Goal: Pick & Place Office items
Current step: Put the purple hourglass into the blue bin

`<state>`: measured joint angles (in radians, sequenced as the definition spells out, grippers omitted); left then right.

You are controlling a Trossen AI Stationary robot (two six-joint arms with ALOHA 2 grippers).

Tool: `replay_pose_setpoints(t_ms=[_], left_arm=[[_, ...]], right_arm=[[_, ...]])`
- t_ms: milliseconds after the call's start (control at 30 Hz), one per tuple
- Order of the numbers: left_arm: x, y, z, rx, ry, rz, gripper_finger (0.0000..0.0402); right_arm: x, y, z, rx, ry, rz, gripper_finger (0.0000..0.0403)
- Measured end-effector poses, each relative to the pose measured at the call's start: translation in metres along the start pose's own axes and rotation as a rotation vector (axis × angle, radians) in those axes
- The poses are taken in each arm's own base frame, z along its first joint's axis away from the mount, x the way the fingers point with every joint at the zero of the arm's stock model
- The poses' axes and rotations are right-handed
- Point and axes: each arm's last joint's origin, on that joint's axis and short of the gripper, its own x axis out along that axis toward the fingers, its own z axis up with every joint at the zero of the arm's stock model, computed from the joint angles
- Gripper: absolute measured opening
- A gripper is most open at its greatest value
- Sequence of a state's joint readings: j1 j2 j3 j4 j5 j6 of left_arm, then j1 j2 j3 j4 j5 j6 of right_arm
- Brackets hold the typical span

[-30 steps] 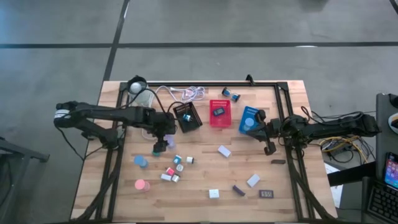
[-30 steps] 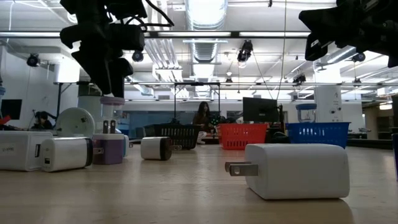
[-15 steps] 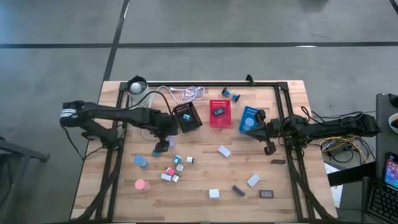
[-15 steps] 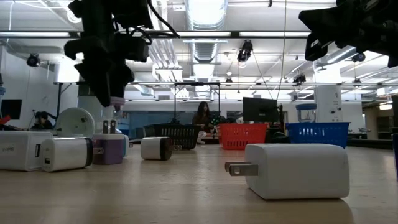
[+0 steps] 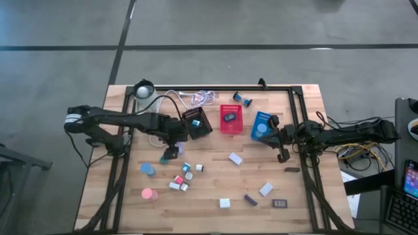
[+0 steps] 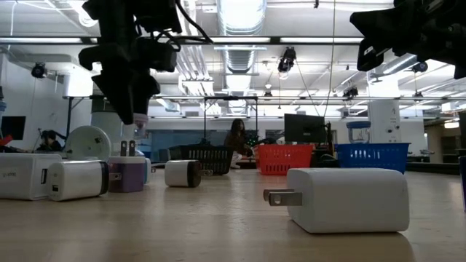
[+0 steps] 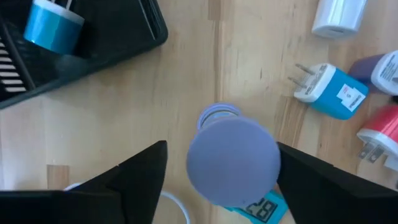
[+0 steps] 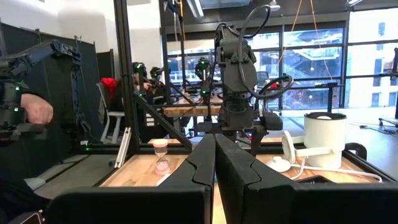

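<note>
The left gripper (image 7: 214, 171), fingers apart, straddles a lavender sand timer near the table's left edge; next, clamp and lift.

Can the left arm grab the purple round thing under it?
Probably yes. The left gripper is open with a finger on each side of the lavender sand timer, and nothing else sits between them.

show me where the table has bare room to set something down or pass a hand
Free: the near left corner below the pink sand timer; the strip between the red tray and the white block; the near edge between the pink sand timer and the small white block. Crowded: the cluster of chargers under the left end effector, and the tray row.
</note>
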<state>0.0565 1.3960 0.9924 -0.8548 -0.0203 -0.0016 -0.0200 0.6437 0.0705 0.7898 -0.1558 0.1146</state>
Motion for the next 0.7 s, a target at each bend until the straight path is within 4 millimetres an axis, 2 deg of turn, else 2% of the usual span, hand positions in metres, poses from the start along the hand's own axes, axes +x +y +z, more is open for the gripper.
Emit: replay_pose_setpoints(t_ms=[167,433,567,700], left_arm=[[0.000,0.000,0.001,0.028,-0.015,0.003,0.0205],[-0.004,0.000,0.000,0.045,-0.024,0.001,0.0204],[-0.022,0.000,0.001,0.051,-0.101,0.002,0.0204],[-0.051,0.000,-0.007,0.071,-0.235,-0.008,0.0204]], right_arm=[[0.000,0.000,0.000,0.000,0.000,0.000,0.0008],[0.000,0.000,0.000,-0.001,0.000,0.000,0.0008],[0.000,0.000,0.000,0.004,0.001,0.001,0.0008],[0.000,0.000,0.000,0.006,0.001,0.001,0.0008]])
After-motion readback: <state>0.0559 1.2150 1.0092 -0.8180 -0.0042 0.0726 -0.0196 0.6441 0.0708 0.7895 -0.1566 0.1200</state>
